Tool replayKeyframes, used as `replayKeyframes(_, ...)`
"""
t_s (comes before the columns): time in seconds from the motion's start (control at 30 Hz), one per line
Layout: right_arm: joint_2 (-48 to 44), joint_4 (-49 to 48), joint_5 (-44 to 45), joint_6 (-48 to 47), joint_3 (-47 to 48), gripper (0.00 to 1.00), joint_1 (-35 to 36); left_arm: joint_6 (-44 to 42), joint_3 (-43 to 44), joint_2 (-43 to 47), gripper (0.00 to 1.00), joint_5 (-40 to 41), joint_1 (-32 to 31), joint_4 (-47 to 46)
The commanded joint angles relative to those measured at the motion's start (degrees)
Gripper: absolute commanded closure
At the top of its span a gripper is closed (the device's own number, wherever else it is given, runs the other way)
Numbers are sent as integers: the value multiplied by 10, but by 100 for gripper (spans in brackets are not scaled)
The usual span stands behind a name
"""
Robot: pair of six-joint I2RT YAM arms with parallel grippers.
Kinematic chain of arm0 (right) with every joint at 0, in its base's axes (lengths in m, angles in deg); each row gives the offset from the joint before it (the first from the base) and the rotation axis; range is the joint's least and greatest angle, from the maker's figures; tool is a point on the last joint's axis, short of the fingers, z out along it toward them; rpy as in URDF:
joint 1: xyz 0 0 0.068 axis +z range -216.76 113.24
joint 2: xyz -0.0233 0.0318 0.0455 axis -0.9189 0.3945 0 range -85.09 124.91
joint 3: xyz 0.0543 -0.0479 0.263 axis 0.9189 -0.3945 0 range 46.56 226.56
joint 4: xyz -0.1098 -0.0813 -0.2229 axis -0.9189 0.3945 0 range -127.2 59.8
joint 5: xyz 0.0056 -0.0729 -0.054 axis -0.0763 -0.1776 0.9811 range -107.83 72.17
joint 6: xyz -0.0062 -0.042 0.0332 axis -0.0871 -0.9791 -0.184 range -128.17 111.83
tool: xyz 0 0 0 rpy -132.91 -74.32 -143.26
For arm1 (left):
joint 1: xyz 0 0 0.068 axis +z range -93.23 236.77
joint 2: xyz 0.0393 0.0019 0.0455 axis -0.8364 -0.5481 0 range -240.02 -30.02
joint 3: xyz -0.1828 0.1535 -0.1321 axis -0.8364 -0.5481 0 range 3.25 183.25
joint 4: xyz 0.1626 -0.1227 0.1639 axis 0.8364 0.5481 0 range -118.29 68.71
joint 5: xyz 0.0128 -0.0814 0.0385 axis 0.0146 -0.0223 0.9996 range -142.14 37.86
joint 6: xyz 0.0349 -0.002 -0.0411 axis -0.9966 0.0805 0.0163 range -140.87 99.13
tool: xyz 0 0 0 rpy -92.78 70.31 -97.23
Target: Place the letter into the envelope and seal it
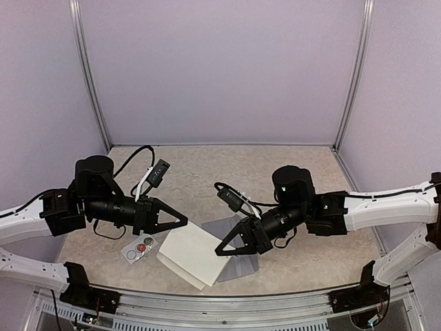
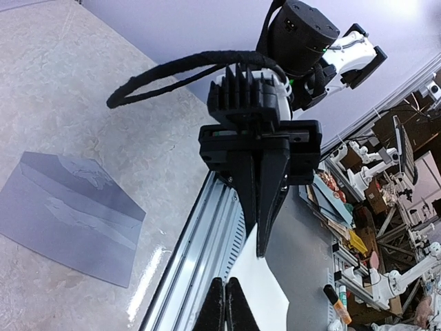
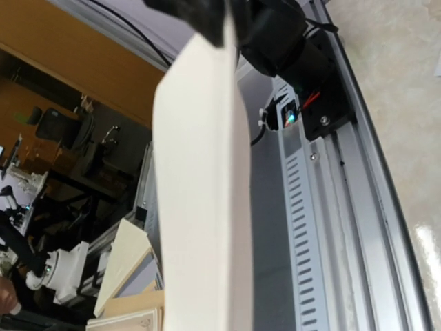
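— The letter [image 1: 191,254], where was it?
— Lifted off the surface [image 1: 207,172], overlapping the envelope's [image 2: 69,214] left part. The left claw [image 1: 185,222] was clamped on the corner away from the envelope, and the right claw [image 1: 218,251] on the edge over it.
— And to do it well?
— Hold the sheet taut and aim its edge at the envelope's mouth, I judged. I couldn't tell whether the flap was open.

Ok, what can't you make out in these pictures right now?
Top view: the flat grey paper envelope is partly covered by the right gripper and the cream paper sheet; its flap state is unclear.
Right wrist view: the sheet blocks that gripper's fingers.
Top view: the small white sticker card is too small to read.
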Motion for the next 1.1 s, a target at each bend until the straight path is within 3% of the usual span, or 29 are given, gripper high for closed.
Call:
replayKeyframes(0.0, -29, -8, 19, 19, -23, 80, -8, 9, -20, 25, 100, 15, 7, -20)
replayKeyframes(0.03, -29, -16, 25, 23, -26, 82, -8, 15, -25, 28, 100, 19, 7, -31)
replayKeyframes(0.07, -31, -32, 29, 30, -31, 100, -8, 21, -33, 33, 100, 22, 7, -42)
replayKeyframes(0.13, -38, -63, 37, 37, -40, 100, -9, 32, -46, 41, 100, 27, 8, -60)
replayKeyframes(0.17, -42, -56, 34, 31, -37, 100, -9, 33, -48, 43, 88, 35, 8, -55)
replayKeyframes(0.23, -44, 22, 46, -13, -12, 100, -9, 20, -44, 48, 45, 53, 15, -31)
replayKeyframes(0.27, -40, 67, 49, -39, 5, 100, -9, 10, -38, 49, 29, 56, 19, -20)
replayKeyframes(0.33, -25, 154, 42, -81, 35, 100, -9, -19, -17, 48, 13, 63, 20, 8)
replayKeyframes(0.57, 16, 283, -15, -162, 111, 100, -9, -113, 82, -50, 6, 27, -5, 111)
replayKeyframes(0.7, 31, 332, -21, -201, 148, 100, -9, -146, 109, -105, 10, -11, -24, 153)
replayKeyframes(0.83, 43, 373, -13, -225, 175, 100, -9, -148, 114, -126, 39, -50, -36, 156)
replayKeyframes(0.9, 49, 389, -7, -236, 186, 100, -10, -146, 113, -130, 61, -61, -38, 154)
replayKeyframes(1.07, 52, 408, 8, -252, 202, 100, -28, -130, 99, -129, 92, -88, -40, 145)
